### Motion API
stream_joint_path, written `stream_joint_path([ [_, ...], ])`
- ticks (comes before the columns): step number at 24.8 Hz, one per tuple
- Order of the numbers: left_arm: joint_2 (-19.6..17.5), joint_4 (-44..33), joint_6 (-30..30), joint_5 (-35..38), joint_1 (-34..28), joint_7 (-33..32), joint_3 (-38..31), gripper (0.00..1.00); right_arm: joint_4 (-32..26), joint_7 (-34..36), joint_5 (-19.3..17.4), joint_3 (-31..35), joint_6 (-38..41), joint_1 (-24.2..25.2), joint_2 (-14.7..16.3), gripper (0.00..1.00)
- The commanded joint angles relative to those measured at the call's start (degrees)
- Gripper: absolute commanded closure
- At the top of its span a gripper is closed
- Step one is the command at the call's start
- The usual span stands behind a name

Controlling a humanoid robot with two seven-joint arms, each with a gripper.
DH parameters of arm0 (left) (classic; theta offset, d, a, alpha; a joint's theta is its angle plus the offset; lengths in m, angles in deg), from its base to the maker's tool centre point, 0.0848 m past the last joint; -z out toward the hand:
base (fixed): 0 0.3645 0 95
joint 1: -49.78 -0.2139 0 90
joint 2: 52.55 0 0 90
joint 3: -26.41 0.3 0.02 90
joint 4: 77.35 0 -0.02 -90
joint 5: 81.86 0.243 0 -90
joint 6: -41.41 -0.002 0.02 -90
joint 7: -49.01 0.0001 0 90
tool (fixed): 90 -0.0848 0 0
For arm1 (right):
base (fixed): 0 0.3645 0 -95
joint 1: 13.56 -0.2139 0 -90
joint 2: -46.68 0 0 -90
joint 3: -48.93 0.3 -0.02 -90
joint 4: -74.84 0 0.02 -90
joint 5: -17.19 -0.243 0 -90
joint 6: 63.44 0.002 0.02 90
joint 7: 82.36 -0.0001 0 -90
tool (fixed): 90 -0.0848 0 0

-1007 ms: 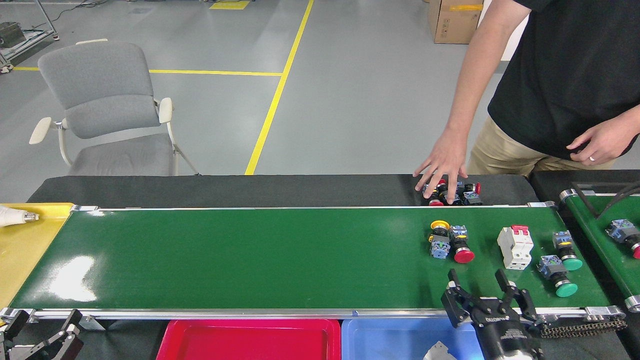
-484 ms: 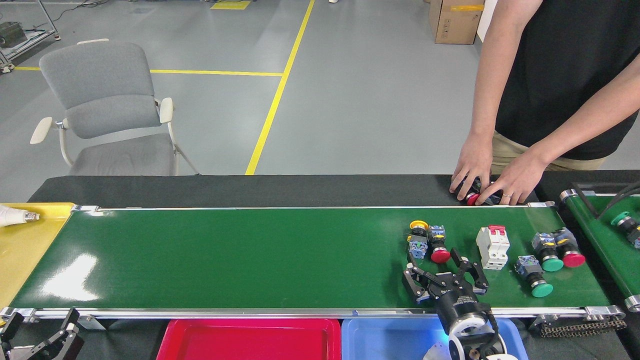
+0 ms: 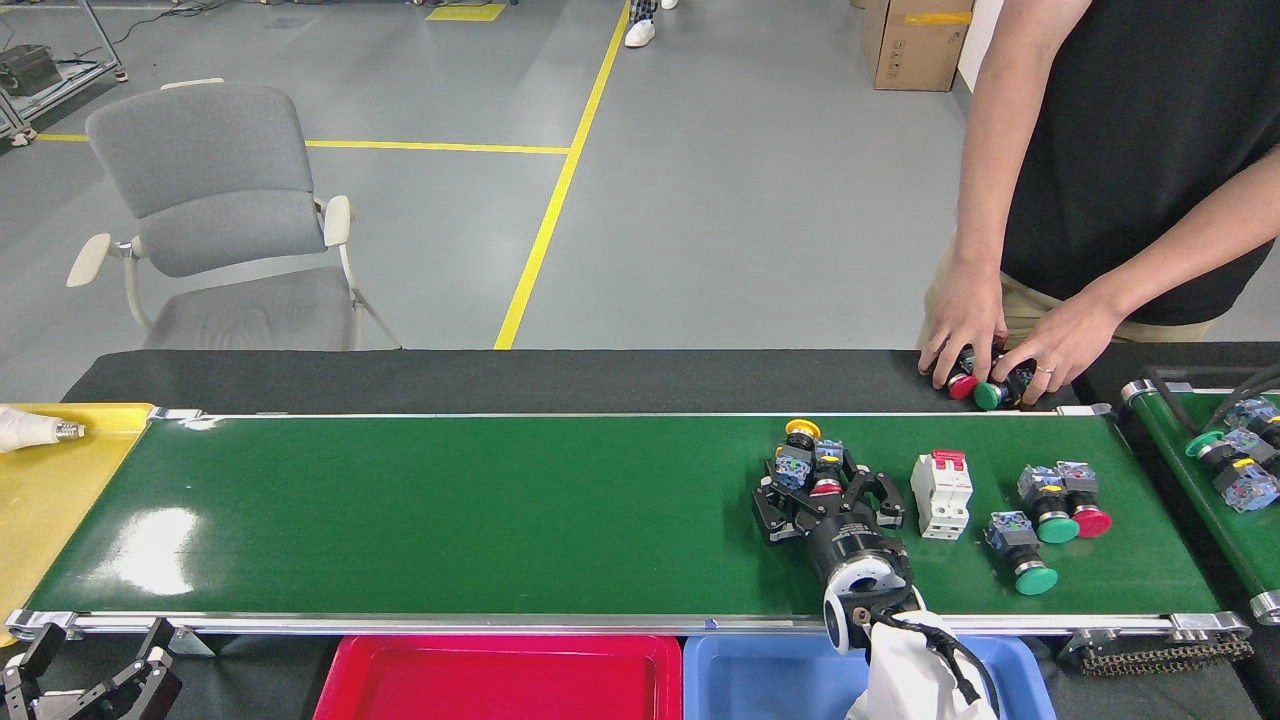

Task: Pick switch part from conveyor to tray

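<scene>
Reaching over the conveyor [image 3: 450, 510] in the right half of the frame, the right gripper [image 3: 826, 487] has its black fingers spread wide around a switch part [image 3: 826, 470] with a red cap and blue body, lying beside a yellow-capped one [image 3: 797, 448]. The left gripper [image 3: 95, 680], lower left, looks open and empty.

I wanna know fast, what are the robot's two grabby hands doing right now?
Left gripper: open, holding nothing, below the conveyor.
Right gripper: open around the red switch part, not closed yet.
</scene>
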Motion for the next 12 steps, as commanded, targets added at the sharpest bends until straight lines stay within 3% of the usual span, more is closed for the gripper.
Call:
stream_joint_path([
  [1, -0.3, -0.5, 0.0, 0.1, 0.4, 0.5, -0.2, 0.0, -0.4, 0.7, -0.4, -0.1, 0.9, -1.2, 0.2, 0.74],
  [4, -0.2, -0.5, 0.0, 0.1, 0.5, 0.5, -0.2, 0.0, -0.5, 0.8, -0.6, -0.1, 2.4, -1.1, 0.2, 0.85],
  [7, -0.2, -0.4, 0.0, 0.1, 0.5, 0.5, -0.2, 0.0, -1.3, 1.6, -0.5, -0.2, 4.0, -0.8, 0.2, 0.89],
  [9, -0.3, -0.3, 0.0, 0.1, 0.5, 0.6, -0.3, 0.0, -4.4, 3.3, -0.5, -0.5, 6.8, 0.3, 0.2, 0.89],
  [12, -0.3, -0.3, 0.0, 0.1, 0.5, 0.6, -0.3, 0.0, -13.5, 3.3, -0.4, -3.4, 16.4, 5.7, 0.3, 0.89],
])
